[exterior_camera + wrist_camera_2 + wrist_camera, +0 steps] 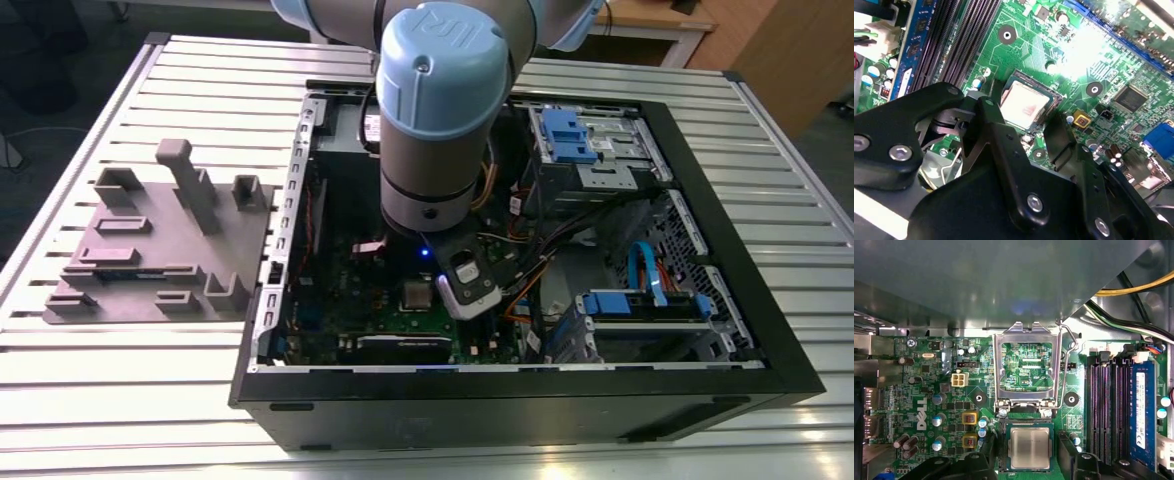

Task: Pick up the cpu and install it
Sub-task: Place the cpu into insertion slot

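Silver top up, the cpu (1028, 447) lies flat in its socket (1002, 452) on the green motherboard (929, 390) — the load plate (1027, 335) stands hinged open, I judge to leave that seat clear. My gripper (1021, 112) hangs just above, fingers (996, 140) spread either side of it, holding nothing.

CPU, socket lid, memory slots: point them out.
cpu (1028, 448), first wrist view, middle of metal top.
socket lid (998, 367), first wrist view, one side rail.
memory slots (1104, 410), first wrist view, middle of a black slot.
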`<action>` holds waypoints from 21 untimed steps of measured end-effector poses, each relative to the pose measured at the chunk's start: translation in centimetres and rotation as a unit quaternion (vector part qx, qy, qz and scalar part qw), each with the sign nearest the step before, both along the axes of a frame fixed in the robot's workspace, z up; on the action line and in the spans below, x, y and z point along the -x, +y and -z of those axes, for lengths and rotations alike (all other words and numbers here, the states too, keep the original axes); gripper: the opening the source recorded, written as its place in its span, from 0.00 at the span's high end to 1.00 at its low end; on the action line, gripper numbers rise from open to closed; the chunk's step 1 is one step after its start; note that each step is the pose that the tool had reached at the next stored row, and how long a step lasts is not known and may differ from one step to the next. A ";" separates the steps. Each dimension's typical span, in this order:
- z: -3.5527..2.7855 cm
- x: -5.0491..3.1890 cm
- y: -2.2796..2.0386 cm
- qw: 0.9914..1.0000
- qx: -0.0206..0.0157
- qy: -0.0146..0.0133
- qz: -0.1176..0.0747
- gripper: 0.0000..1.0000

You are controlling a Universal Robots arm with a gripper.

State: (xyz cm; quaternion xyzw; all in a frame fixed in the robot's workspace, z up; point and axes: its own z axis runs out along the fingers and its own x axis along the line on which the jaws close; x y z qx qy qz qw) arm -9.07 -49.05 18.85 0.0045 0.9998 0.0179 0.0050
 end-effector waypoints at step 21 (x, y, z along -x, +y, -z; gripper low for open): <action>-0.07 0.00 -0.12 1.000 0.000 0.000 -0.003 0.53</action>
